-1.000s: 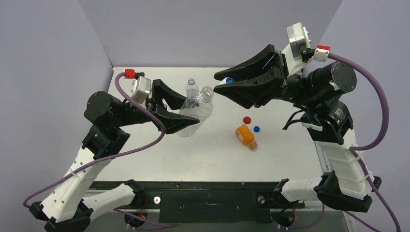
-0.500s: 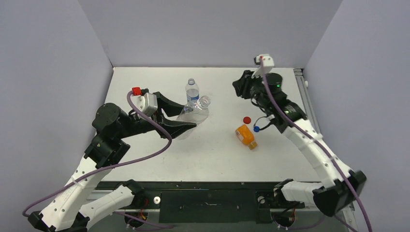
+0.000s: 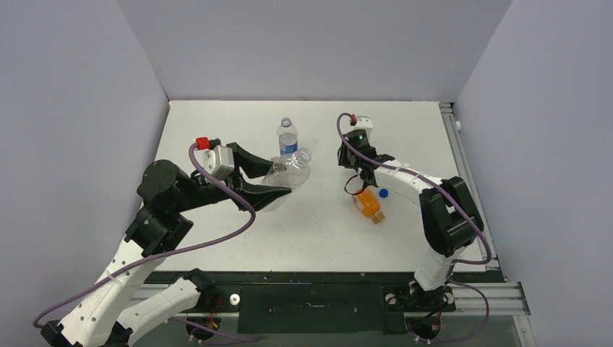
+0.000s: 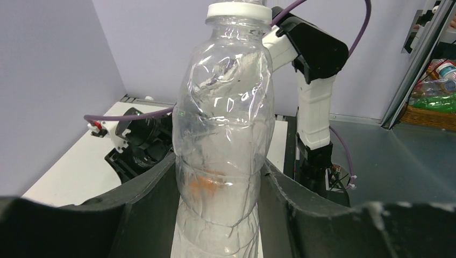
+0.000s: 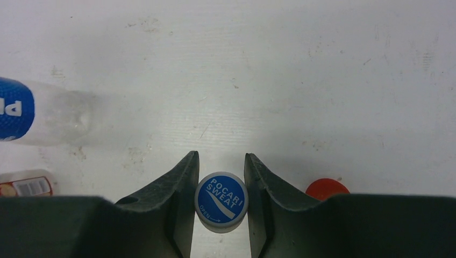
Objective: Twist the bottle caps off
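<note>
The right claw [image 5: 221, 171], clamped on a blue cap [image 5: 221, 201], has swung down from the clear bottle [image 4: 226, 97] gripped in the left claw [image 4: 219, 183] to the table [image 5: 322, 64] beside the red cap [image 5: 327, 188], that bottle now open-mouthed and the cap seemingly due for release.

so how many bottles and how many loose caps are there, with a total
bottles: 3 (Pepsi bottle, clear bottle, orange bottle)
loose caps: 3 (red cap, blue cap, Pocari Sweat cap)
total: 6
uncounted: labelled thing cut off at right wrist view's edge
</note>
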### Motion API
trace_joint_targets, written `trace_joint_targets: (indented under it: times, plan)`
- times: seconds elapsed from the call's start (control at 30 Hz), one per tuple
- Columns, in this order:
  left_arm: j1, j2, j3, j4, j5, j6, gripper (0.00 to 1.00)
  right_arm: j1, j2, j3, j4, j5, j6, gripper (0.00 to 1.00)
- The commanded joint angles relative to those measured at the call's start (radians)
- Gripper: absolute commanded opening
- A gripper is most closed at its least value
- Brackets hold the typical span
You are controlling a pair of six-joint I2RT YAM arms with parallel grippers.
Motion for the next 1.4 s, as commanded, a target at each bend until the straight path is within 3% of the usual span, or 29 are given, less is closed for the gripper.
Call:
trace_joint_targets:
  times: [0.0,0.17,0.23,0.43,0.53,0.67,0.93,1.03,1.13,1.37]
  plan:
    - [0.006,-0.012,-0.002,0.046,0.005,0.015,0.00,0.016,0.081,0.042,0.114,0.081,0.047,0.00]
    - [0.006,-0.014,-0.008,0.049,0.011,0.025,0.00,0.040,0.149,0.036,0.109,0.123,0.088,0.04]
    - [0.006,-0.014,-0.009,0.052,0.011,0.028,0.00,0.052,0.164,0.033,0.098,0.147,0.099,0.10]
    - [0.006,-0.007,-0.005,0.069,0.005,0.026,0.00,0.069,0.160,-0.008,0.101,0.169,0.124,0.33]
    - [0.006,-0.006,-0.005,0.070,-0.002,0.022,0.00,0.072,0.138,-0.033,0.103,0.168,0.123,0.52]
    - [0.007,-0.006,-0.003,0.070,-0.011,0.020,0.00,0.074,0.084,-0.057,0.096,0.171,0.108,0.67]
    - [0.008,-0.003,-0.024,0.113,-0.045,0.008,0.00,0.073,-0.184,-0.012,0.004,0.138,0.076,0.69]
    - [0.009,-0.002,-0.036,0.128,-0.064,0.008,0.00,0.074,-0.319,0.057,-0.059,0.067,0.053,0.70]
    - [0.010,-0.004,-0.054,0.143,-0.103,-0.004,0.00,0.074,-0.444,0.147,-0.076,-0.092,0.045,0.78]
    - [0.015,-0.009,-0.103,0.192,-0.169,-0.019,0.00,0.076,-0.619,0.242,0.062,-0.464,0.158,0.81]
